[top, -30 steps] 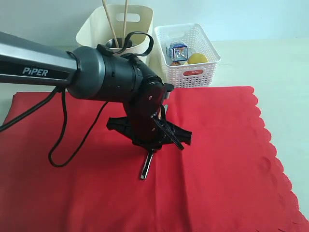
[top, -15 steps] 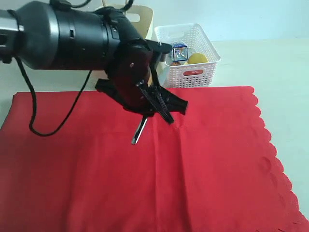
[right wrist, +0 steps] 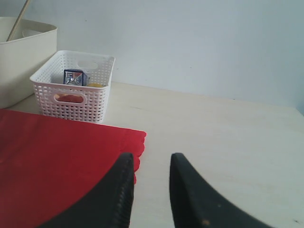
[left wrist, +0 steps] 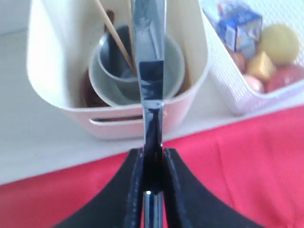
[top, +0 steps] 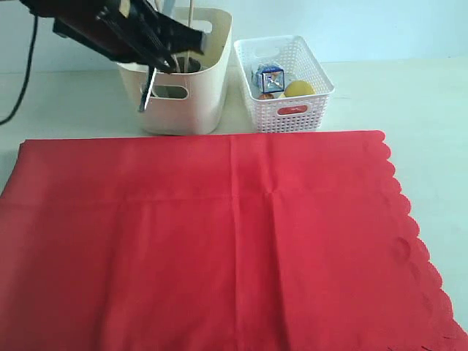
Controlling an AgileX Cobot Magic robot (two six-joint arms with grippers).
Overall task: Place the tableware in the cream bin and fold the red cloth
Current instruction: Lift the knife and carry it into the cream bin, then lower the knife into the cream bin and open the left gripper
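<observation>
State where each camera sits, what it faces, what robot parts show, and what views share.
Exterior view: off the arms, looking down across the red cloth to the cream bin and white basket; left gripper holds the metal knife.
Left wrist view: on the left arm, looking along the knife into the bin; its fingers show.
Right wrist view: low over the table, facing the basket; right gripper open, empty.
All three share cloth, bin, basket.

- The metal knife [left wrist: 148, 80] is running off the left wrist view's top edge.
- The brown plate [left wrist: 88, 93] is hiding mostly behind the bowl [left wrist: 114, 96].
- The red cloth [top: 219, 248] is running past the exterior view's bottom edge.
</observation>
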